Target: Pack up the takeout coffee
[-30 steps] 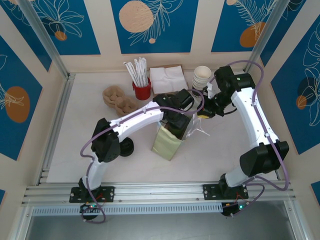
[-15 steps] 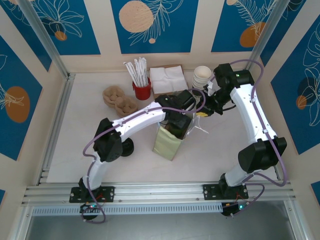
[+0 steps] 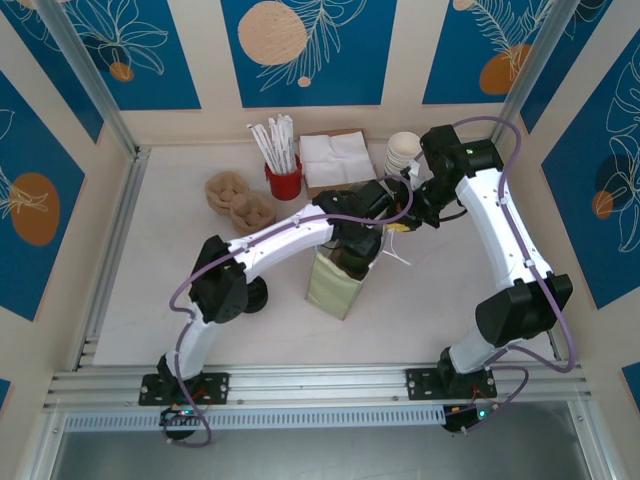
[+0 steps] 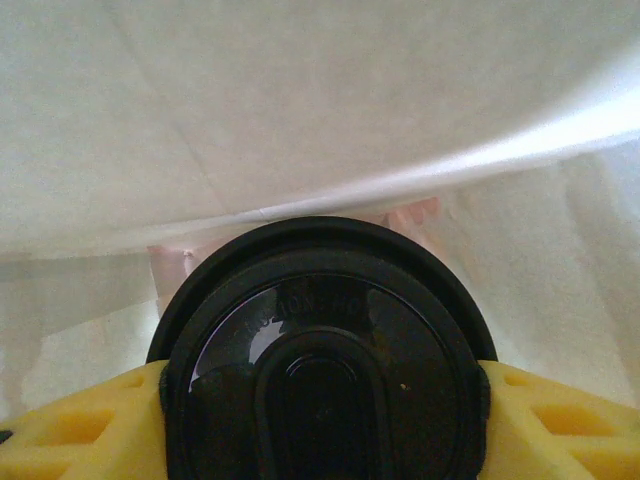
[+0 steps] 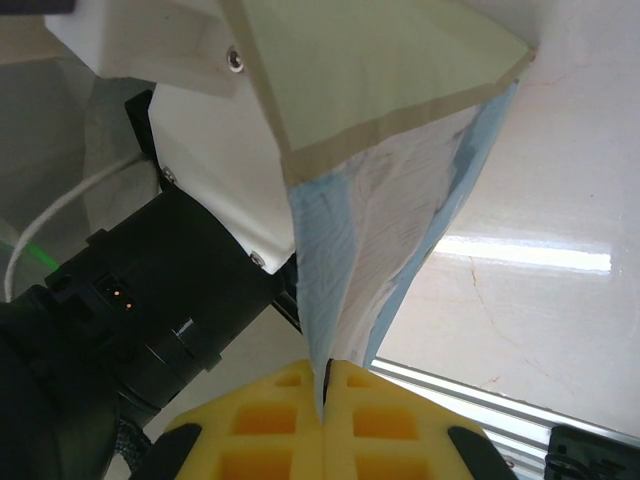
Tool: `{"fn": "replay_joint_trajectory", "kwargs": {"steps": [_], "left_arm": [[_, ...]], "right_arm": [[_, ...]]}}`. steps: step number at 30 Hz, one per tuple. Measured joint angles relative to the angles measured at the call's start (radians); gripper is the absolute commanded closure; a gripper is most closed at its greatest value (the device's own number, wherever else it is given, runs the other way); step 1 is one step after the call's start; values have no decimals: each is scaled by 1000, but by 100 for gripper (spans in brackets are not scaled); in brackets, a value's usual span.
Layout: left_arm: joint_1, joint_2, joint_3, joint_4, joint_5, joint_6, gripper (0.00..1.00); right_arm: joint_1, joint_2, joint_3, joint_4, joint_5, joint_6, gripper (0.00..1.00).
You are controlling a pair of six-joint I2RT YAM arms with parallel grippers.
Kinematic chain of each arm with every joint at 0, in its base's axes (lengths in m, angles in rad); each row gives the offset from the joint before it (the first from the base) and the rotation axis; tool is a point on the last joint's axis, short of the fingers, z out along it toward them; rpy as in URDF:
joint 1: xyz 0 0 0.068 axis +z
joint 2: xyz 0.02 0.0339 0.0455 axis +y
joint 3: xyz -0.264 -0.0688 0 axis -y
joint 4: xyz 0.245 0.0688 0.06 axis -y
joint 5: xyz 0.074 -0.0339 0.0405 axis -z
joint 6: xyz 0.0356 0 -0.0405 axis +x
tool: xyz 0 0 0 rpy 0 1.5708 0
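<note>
Holding the takeout coffee (image 4: 318,330) by its black lid in my left pincer (image 4: 320,425) inside the paper bag (image 3: 333,285) on the table (image 3: 150,250), I see my right pincer (image 5: 325,415), clenched on the bag's rim, almost where it was a second ago, which should keep the mouth wide for lowering.

A red cup (image 3: 283,182) bristling with white wrapped straws (image 3: 274,140) stands at the upper middle of the pale table (image 3: 140,260). Just to its right, a pile of white napkins (image 3: 334,158) lies on a brown sheet, with a stack of white paper cups (image 3: 402,152) further right. A brown pulp cup carrier (image 3: 238,198) sits to the left of the red cup. A black round piece (image 3: 258,296) lies left of centre. Blue panels (image 3: 300,70) with pale leaves and orange discs line the walls behind.
</note>
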Motion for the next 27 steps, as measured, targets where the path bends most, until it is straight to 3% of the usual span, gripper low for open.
{"fn": "replay_joint_trajectory", "kwargs": {"steps": [27], "left_arm": [[11, -159, -298, 248, 59, 0, 41]], "right_arm": [[16, 0, -1, 3, -5, 8, 100]]}}
